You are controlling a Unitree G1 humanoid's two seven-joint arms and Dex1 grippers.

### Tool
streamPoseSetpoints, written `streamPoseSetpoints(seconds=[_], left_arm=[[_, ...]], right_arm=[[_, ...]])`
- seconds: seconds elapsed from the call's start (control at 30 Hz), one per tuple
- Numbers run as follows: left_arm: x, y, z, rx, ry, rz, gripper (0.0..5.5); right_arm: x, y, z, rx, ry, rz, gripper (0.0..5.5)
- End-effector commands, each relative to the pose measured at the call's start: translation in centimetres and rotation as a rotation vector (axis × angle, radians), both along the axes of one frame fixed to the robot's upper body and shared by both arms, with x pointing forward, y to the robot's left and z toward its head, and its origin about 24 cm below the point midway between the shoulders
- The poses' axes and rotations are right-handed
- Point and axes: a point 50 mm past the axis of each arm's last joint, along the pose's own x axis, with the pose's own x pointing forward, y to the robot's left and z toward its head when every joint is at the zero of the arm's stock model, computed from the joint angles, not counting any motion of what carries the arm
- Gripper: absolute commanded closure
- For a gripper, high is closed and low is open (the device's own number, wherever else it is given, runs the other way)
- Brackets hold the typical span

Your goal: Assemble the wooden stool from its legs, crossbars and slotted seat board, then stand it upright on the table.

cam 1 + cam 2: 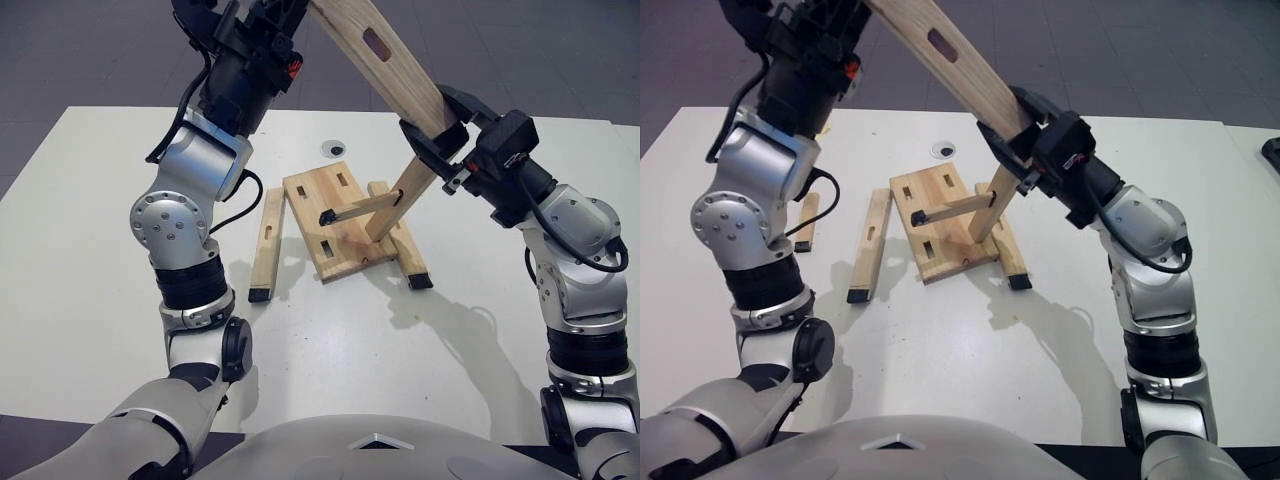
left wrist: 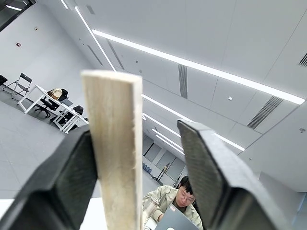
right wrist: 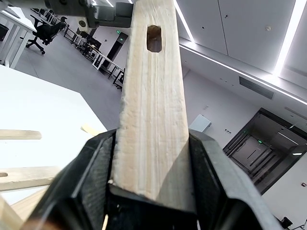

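A long wooden leg [image 1: 405,78] with an oval slot hangs slanted above the table. My right gripper [image 1: 437,125] is shut on its lower end; both pads press its sides in the right wrist view [image 3: 151,158]. A short crossbar [image 1: 360,208] sticks out of another leg, which stands in the slotted seat board [image 1: 335,222] lying flat on the table. The slanted leg's upper end stands between the fingers of my left gripper [image 2: 136,134], which is open: the wood rests against one pad, with a gap to the other. Two more legs lie beside the board, one to its left [image 1: 267,243] and one to its right [image 1: 408,255].
A loose short crossbar [image 1: 808,222] lies behind my left arm on the white table [image 1: 100,250]. A round cable hole [image 1: 334,149] sits behind the seat board. There is bare tabletop in front and to both sides.
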Motion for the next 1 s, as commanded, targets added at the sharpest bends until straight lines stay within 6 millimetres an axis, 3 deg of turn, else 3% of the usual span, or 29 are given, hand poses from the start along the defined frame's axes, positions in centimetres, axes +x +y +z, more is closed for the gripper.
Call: streamPoseSetpoints(seconds=[0.03,0.23,0.87,1.0], left_arm=[[0.10,-0.06,0.53,-0.006,-0.013,-0.005,1.96],[0.32,-0.30,0.17,0.010,0.008,-0.007,0.96],[0.58,-0.03,-0.26,-0.022,0.036,-0.020,3.97],[0.57,-0.09,-0.34,-0.004,0.021,-0.014,4.30]], right_arm=[[0.23,-0.23,-1.30,-0.039,0.064,-0.012,3.42],[-0.12,-0.03,-1.34,-0.053,0.062,0.023,3.42],[0.09,0.02,-1.40,-0.076,0.046,0.012,3.43],[0.22,-0.03,-1.35,-0.074,0.040,-0.005,3.43]])
